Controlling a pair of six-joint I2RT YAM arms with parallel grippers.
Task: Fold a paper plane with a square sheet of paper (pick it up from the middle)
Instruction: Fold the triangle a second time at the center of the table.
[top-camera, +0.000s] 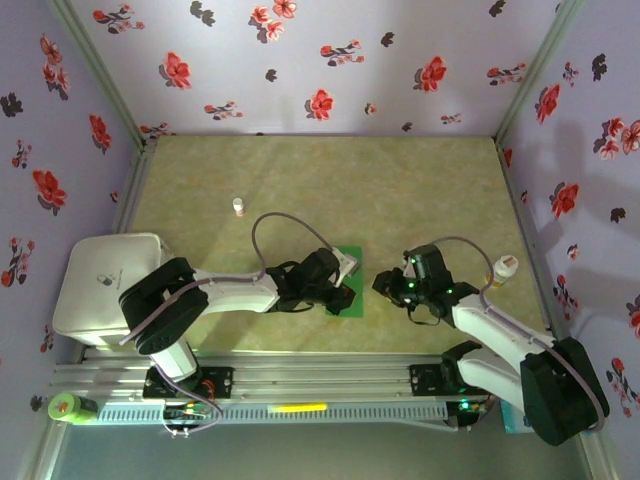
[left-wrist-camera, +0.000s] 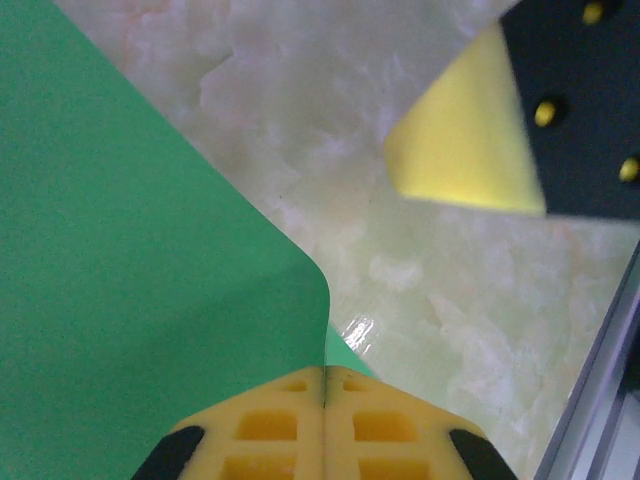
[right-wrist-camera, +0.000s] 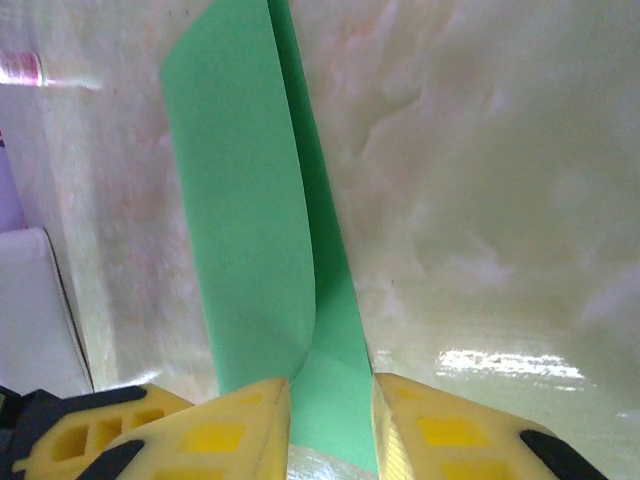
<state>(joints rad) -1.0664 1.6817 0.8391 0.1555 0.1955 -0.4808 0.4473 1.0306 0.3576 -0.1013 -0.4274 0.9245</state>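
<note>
Left wrist view is showing the left gripper (left-wrist-camera: 325, 385), jaws together, pinching the bright-green square sheet of thin paper (left-wrist-camera: 130, 300), which is lying on the pale marbled desk (left-wrist-camera: 420, 280) with one flap raised. The right gripper (right-wrist-camera: 330, 400) is approaching that raised fold, jaws apart. An early crease seems to be in hand; the next move is calling for pressing it flat. The white rounded box (top-camera: 100, 285) is sitting closed, hiding any contents.

Bright-green square sheet of paper (top-camera: 355, 292) (left-wrist-camera: 130, 300) (right-wrist-camera: 250, 220) sits mid-table (top-camera: 300, 180), toward the near edge. It's doubled over on itself, and the top flap is curling up off the lower layer, fold still rounded.
</note>
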